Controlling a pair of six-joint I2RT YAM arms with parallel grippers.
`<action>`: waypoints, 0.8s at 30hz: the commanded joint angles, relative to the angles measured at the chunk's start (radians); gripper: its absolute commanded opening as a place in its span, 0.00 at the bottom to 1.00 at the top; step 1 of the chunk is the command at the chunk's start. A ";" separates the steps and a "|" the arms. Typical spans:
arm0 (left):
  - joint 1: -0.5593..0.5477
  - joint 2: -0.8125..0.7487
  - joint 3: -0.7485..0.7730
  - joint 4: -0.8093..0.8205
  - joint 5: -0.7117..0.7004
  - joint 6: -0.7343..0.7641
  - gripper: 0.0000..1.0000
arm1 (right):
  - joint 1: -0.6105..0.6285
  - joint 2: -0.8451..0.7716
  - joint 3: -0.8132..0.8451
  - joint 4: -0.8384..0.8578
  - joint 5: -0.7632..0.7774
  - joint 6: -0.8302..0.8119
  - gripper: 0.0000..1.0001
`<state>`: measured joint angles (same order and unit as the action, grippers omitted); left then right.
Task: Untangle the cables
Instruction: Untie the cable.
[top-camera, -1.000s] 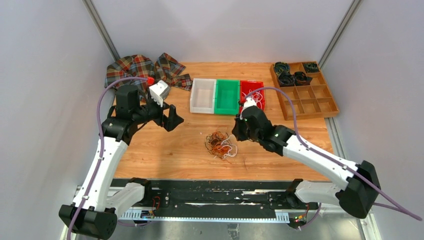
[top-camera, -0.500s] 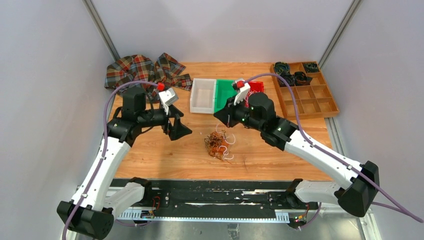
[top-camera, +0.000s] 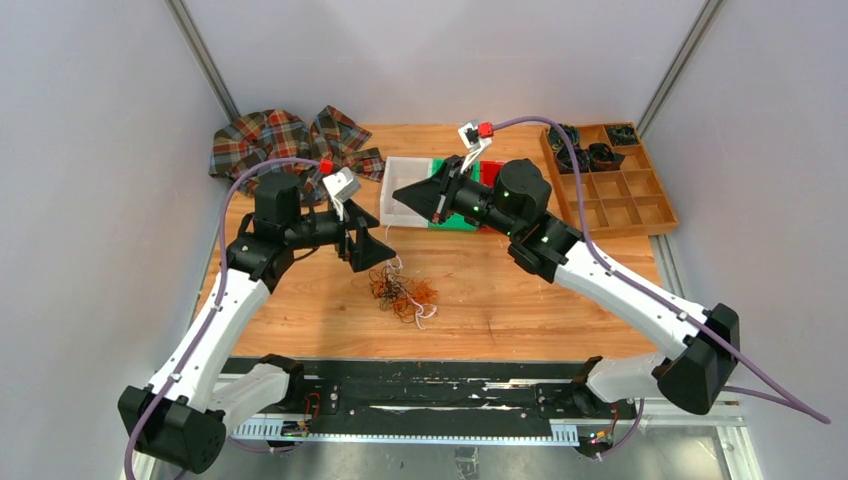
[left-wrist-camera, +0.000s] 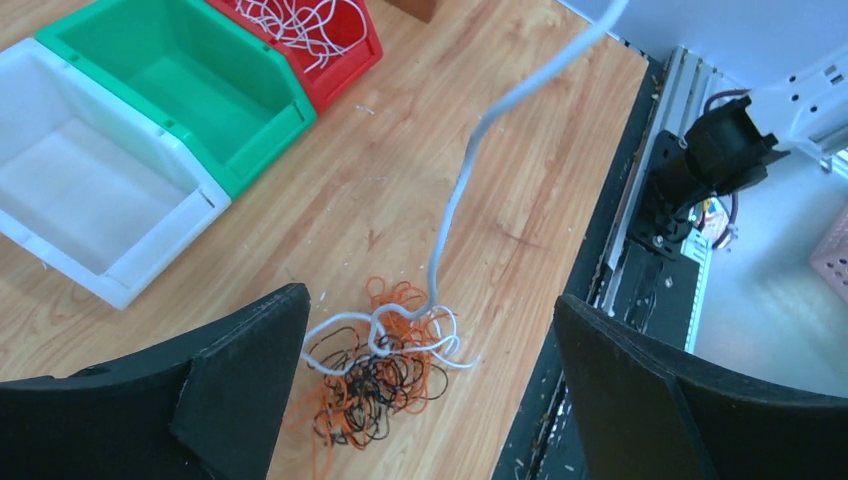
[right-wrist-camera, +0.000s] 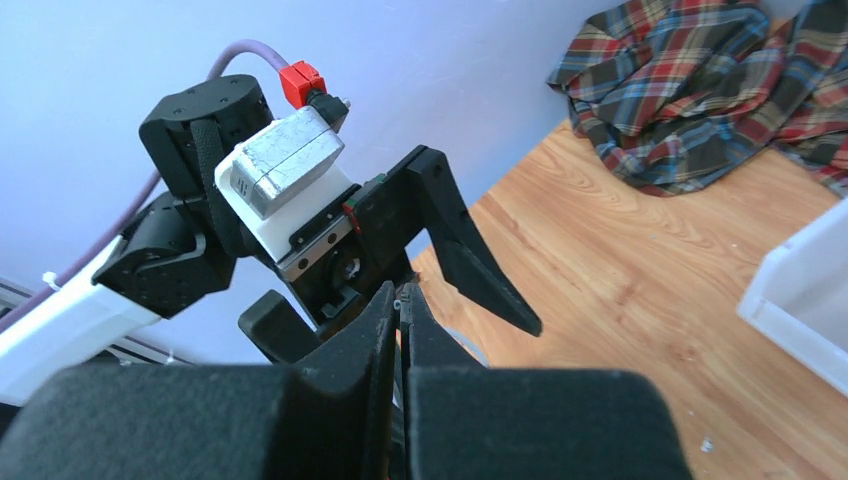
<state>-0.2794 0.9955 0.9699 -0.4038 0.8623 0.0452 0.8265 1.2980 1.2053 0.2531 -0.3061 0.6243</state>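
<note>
**Cables knotted on bench, one white strand pulled up**

Cables (top-camera: 403, 295) lie in one knot of orange, black and white on the bench (top-camera: 520, 290), near the front edge and left of centre. White cable (left-wrist-camera: 455, 200) rises out of the knot and runs up and away toward the right fingers (top-camera: 405, 194). Right fingers are pressed together at the tips, clamped on the white cable; the strand is barely visible at the tips in the wrist view. That arm reaches across in front of the bins, pointing left, raised off the bench. Left fingers (top-camera: 372, 243) are spread wide with the raised white strand between them, hovering well above and left of the knot.

Behind the knot, white bin (left-wrist-camera: 90, 200), green bin (left-wrist-camera: 200, 80) and red bin (left-wrist-camera: 350, 65) stand in a row, side by side. White strands (left-wrist-camera: 300, 15) lie in the red bin. Plaid cloth (top-camera: 280, 140) is at the far left corner. Wooden tray (top-camera: 610, 200) is at the far right, with dark rolls (top-camera: 590, 155) in its back compartments.
</note>
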 joint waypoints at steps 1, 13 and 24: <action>-0.007 0.008 -0.026 0.131 -0.004 -0.096 0.94 | 0.014 0.039 0.035 0.129 -0.066 0.113 0.01; -0.007 0.002 -0.043 0.127 -0.007 -0.097 0.16 | 0.018 0.019 0.025 0.129 -0.034 0.075 0.01; -0.007 -0.004 0.079 -0.024 0.000 -0.034 0.01 | 0.016 -0.121 -0.203 0.099 0.049 -0.136 0.48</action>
<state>-0.2794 1.0050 0.9802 -0.3630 0.8490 -0.0292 0.8310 1.2381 1.1042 0.3492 -0.3092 0.6125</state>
